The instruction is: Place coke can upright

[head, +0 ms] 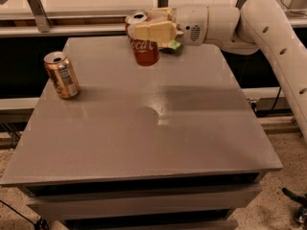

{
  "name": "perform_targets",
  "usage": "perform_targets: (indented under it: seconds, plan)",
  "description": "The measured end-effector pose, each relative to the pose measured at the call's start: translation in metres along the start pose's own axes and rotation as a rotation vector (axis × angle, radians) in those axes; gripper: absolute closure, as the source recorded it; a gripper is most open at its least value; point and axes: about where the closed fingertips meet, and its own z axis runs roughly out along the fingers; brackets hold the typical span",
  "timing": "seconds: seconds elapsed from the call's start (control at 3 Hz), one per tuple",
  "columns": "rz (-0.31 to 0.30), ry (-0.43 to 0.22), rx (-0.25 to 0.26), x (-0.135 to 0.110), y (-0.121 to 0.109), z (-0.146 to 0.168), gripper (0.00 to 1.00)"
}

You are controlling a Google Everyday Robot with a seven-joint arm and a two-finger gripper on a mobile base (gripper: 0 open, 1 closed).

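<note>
The coke can (pixel 144 51) is red-orange with white script and a silver top. It hangs nearly upright, a little above the far middle of the grey table (pixel 192 128). My gripper (pixel 146 28) comes in from the right on the white arm and is shut on the coke can, its cream fingers (pixel 149 31) clamped around the can's upper part. The can's shadow falls on the table below it.
A gold-bronze can (pixel 61 74) stands upright at the table's left side. A green packet (pixel 173 45) lies at the far edge, partly hidden behind my gripper. The white arm (pixel 268 37) spans the right side. A rail runs behind the table.
</note>
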Motion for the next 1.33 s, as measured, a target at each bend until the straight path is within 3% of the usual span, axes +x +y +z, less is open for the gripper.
perform_targets:
  seconds: [0.33, 1.33]
  plan:
    - [0.001, 0.001, 0.000, 0.000, 0.000, 0.000, 1.00]
    - [-0.030, -0.090, 0.010, 0.047, 0.001, -0.020, 1.00]
